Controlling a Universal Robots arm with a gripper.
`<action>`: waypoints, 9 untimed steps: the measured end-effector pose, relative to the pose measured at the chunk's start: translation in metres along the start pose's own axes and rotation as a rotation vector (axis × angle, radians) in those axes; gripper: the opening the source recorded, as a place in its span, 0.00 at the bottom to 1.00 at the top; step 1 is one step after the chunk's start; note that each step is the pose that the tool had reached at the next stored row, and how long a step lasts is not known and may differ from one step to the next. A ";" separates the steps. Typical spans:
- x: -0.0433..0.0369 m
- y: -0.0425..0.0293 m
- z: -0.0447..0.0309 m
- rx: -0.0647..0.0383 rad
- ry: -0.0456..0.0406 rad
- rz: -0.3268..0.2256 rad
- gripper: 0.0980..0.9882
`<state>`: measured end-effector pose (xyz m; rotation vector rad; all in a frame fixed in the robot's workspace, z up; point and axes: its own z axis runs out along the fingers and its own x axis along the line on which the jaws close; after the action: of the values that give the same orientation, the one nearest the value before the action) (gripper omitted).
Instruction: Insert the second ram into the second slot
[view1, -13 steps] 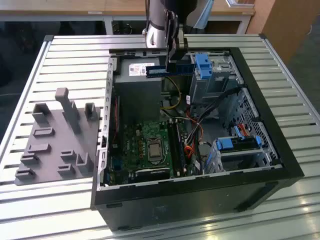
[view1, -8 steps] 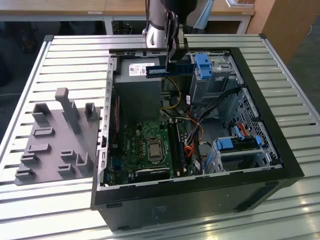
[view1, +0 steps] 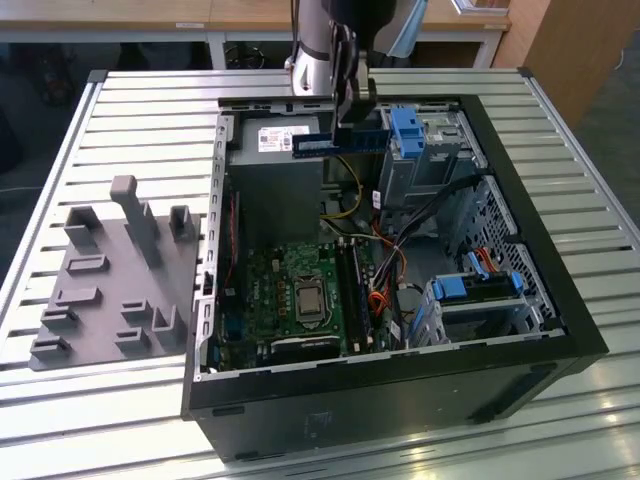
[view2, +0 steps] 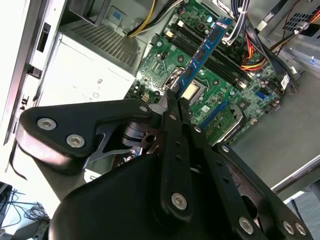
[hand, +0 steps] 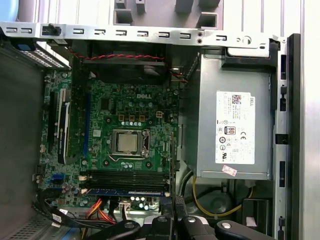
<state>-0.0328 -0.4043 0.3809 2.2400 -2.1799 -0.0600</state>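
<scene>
As it hangs over the open black computer case (view1: 400, 405), the hand (view2: 172, 95) pinches a flat blue memory stick (view2: 204, 47). The stick seems unseated.

Arm (view1: 312, 45) upright, gripper (view1: 346, 125) pointed down, fingers (view2: 172, 107) tight w/ second ram (view1: 312, 146) btwn.

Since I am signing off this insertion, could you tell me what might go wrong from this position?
The pincer grips the second ram near its middle, so the stick may pivot and meet the memory slots askew. The orange cables lie close beside those slots and could snag a free end.
</scene>
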 end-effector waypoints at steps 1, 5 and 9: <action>0.0007 0.0000 0.0000 0.000 -0.0001 0.000 0.04; 0.0047 0.0001 0.0000 0.000 -0.0002 0.000 0.04; 0.0086 0.0002 -0.0001 0.000 0.0000 0.000 0.04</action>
<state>-0.0328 -0.4129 0.3809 2.2400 -2.1800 -0.0599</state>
